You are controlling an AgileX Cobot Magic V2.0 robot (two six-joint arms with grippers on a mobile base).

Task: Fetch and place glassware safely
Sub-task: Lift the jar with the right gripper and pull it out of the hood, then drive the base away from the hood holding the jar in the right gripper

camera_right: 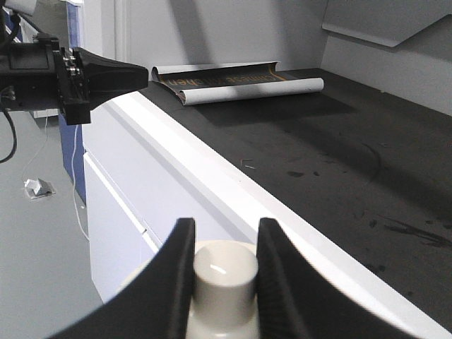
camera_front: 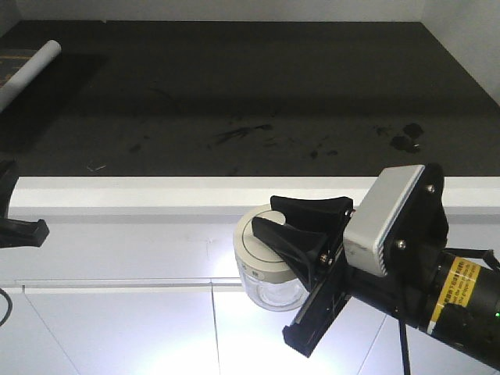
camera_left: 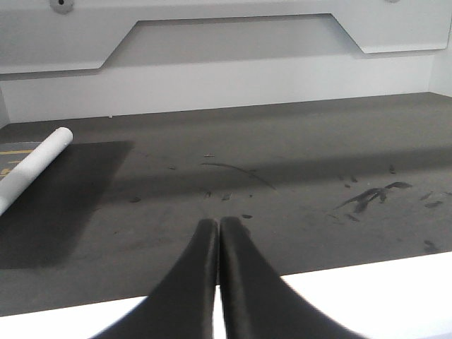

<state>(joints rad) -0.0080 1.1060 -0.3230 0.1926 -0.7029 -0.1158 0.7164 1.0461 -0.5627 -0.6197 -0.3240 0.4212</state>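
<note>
Right gripper (camera_front: 266, 215) jaws pinch the lid knob, so the glass jar (camera_front: 269, 291) hangs free just short of the tabletop (camera_front: 234, 94), probably for lifting on. Left gripper (camera_left: 217, 224) jaws closed, empty, well aside.

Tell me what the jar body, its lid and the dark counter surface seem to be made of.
The jar body looks like clear glass: see-through, with bright glints. The lid is opaque cream-white with a faint sheen on its knob; plastic or glazed ceramic, I cannot tell which. The dark counter surface looks like a matte rubbery or felt-like mat: no reflections, scuffed and smudged.
</note>
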